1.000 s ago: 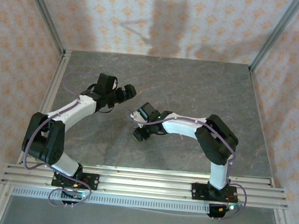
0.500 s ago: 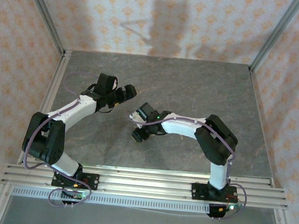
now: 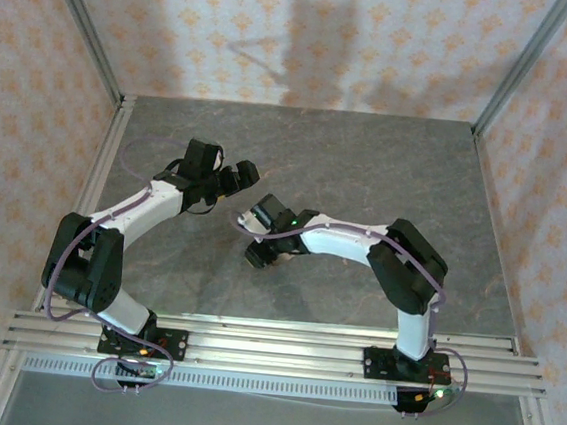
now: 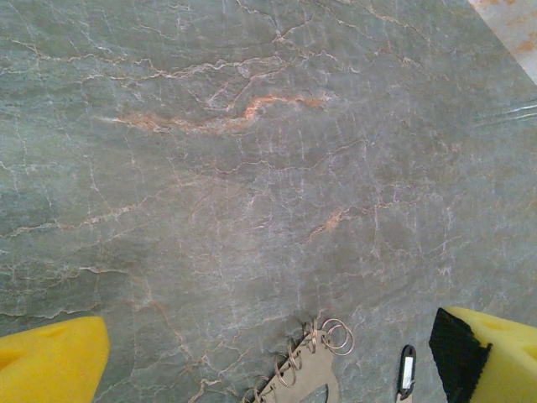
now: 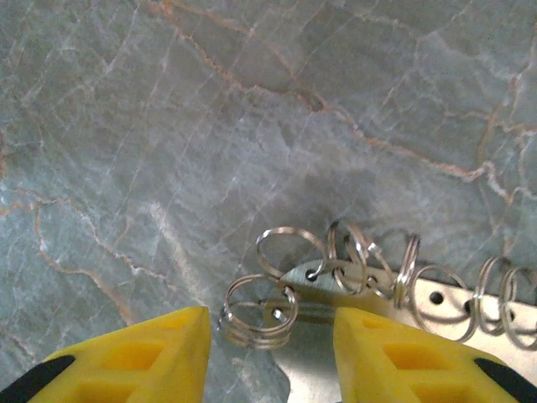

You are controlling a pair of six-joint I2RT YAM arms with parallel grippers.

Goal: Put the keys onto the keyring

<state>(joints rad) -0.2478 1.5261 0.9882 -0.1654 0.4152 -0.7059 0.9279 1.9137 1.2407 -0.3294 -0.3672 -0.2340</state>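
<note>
Since the earlier top picture the right gripper has slid a little leftward over the table, closer to the left gripper; the left arm has not shifted; the two grippers stand near each other but apart, and what lies under them is too small to read from above.

From the left wrist, its yellow fingers are spread wide with nothing held; the keyring, a flat pale plate carrying a row of split rings, lies on the stone between them at the bottom edge; the key, dark-headed, lies just beside the keyring, apart from it, on the side of the black-padded finger.

From the right wrist, the fingers stand partly open on either side of the keyring's end ring, pinching nothing yet.

The step looks like seizing the keyring to steady it; it would go best closing on the flat plate just behind the end ring, since a ring alone would likely swivel; that ring should stay free for the key; thin metal on hard stone may skid.

The neighbouring rings crowd the end ring; the left gripper could nudge the key beside the keyring; the arms risk bumping.
</note>
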